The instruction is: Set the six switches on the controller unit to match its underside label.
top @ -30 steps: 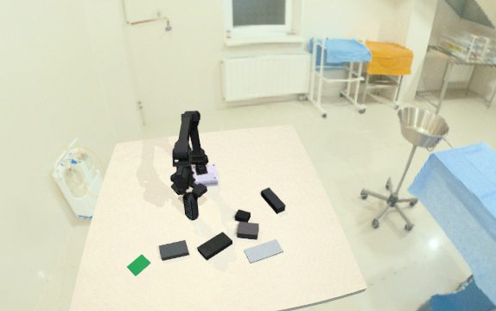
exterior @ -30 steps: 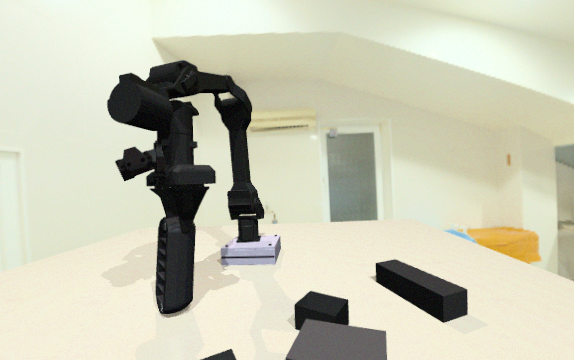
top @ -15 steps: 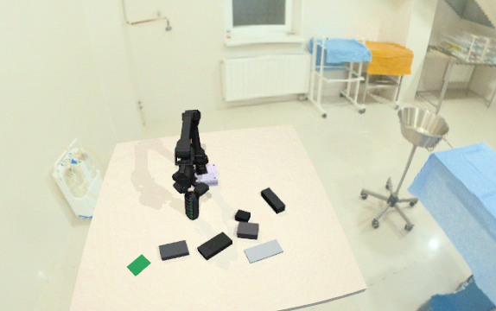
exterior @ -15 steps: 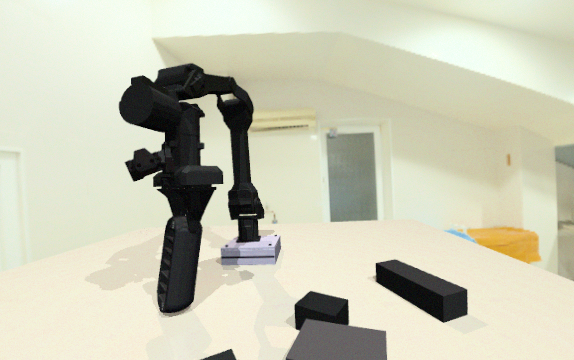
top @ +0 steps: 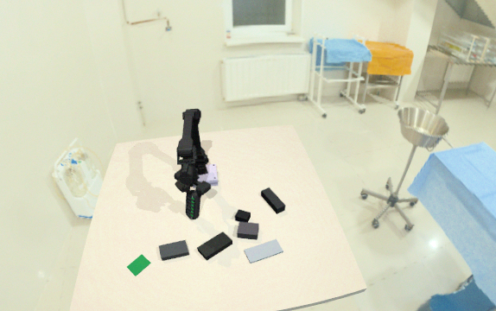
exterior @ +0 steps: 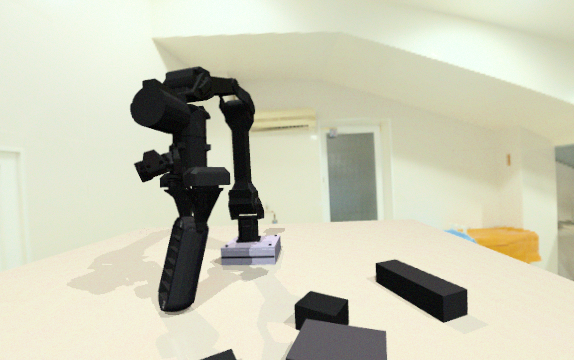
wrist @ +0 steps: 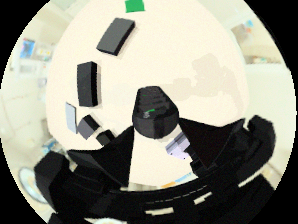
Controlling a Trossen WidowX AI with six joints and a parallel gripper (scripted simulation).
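Observation:
The dark grey controller unit [top: 193,207] [exterior: 183,265] [wrist: 155,107] is held on end, tilted, with its lower end close above or at the bench [top: 300,276]; contact cannot be told. Its switch face with a row of green marks shows in the top view and is edge-on at the left in the exterior view. The separate switch settings are too small to read. The underside label is not visible. My gripper [top: 193,193] [exterior: 194,218] [wrist: 156,124] is shut on the unit's upper end, one finger on each side.
A lavender box [top: 212,174] [exterior: 251,256] is at the arm's foot. Toward the front and right lie a long black block [top: 272,200], a small black block [top: 243,216], a purple-grey block [top: 248,231], a black block [top: 214,245], a grey block [top: 174,250], a pale plate [top: 263,250] and a green card [top: 138,265].

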